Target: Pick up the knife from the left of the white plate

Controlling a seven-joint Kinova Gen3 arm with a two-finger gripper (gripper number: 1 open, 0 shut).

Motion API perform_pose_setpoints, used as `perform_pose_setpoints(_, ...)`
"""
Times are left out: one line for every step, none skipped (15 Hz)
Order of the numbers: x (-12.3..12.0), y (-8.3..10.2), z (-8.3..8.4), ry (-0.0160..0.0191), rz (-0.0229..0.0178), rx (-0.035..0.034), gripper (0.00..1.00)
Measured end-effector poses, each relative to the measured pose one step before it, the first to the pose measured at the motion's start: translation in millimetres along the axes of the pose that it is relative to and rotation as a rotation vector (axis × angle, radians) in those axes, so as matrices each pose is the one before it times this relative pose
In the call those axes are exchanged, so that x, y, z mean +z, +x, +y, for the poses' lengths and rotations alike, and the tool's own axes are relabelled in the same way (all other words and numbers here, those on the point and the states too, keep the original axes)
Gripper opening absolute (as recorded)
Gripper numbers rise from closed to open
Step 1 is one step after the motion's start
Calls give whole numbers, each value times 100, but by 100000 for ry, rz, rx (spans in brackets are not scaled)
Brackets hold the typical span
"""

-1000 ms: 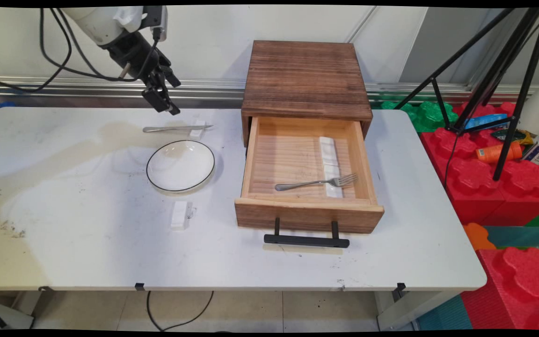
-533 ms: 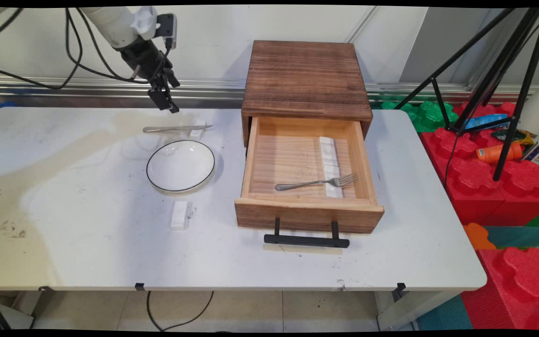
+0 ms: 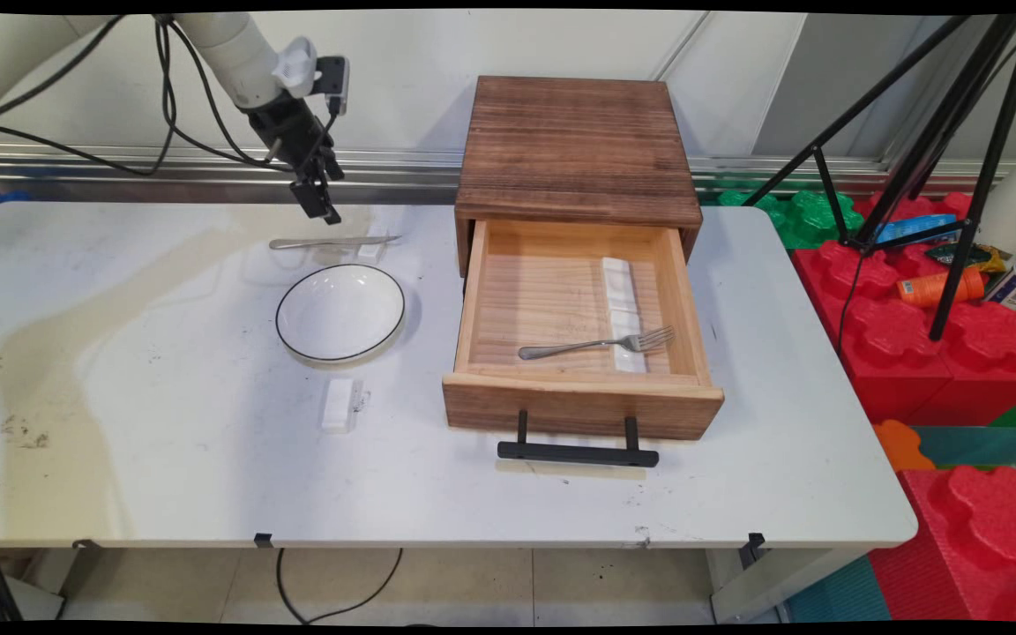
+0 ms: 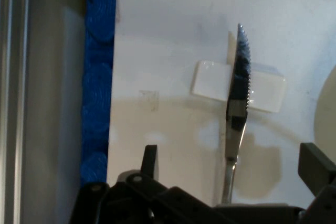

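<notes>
Gripper [image 3: 318,198] poised in the air beyond the plate [image 3: 280,328], fingers [image 4: 149,156] spread wide, nothing between them. Directly below and slightly nearer the plate: the knife [image 3: 332,242], flat on the table [image 3: 164,441] just past the plate's far rim, not touching it. Long axis parallel to that far rim, handle toward the plate's left, serrated blade toward its right, propped on a small white rest [image 3: 373,248]. In the hand view, knife [image 4: 237,93] running straight up the picture through the gap between the two fingers, handle end nearest the gripper [image 4: 232,156], blade crossing the rest [image 4: 262,90], a sliver of the plate [image 4: 328,108] at the right edge. Nothing lying between gripper and knife. On the plate's near side, apart from it, a second white rest [image 3: 339,404]. To the plate's right, well clear of the gripper, a wooden box [image 3: 574,150] with its drawer [image 3: 578,406] pulled open, a fork [image 3: 596,343] inside laid across a long white rest [image 3: 621,291].
</notes>
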State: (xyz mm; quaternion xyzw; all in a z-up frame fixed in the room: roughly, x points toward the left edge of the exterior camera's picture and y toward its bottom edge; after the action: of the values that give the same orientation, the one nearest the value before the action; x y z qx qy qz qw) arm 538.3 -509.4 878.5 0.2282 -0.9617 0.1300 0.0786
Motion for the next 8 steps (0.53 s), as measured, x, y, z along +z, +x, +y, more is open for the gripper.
perform_pose_setpoints(618,-121,-279,-1038,-534,228,100)
perform_pose_setpoints(588,-99,-224,-1151,-442,472,100)
perform_pose_setpoints(647,-92,-228,-1262,-516,571,100)
perform_pose_setpoints(355,-44,-123,-683,-269,318,100)
perform_pose_setpoints(326,-74,-110,-588,-258,200,100)
perform_pose_setpoints(399,-54,-155,-664,-271,243,100)
perform_pose_setpoints(398,-4,-151,-680,-249,261,100)
perform_pose_setpoints(443,-51,-155,-808,-314,253,100)
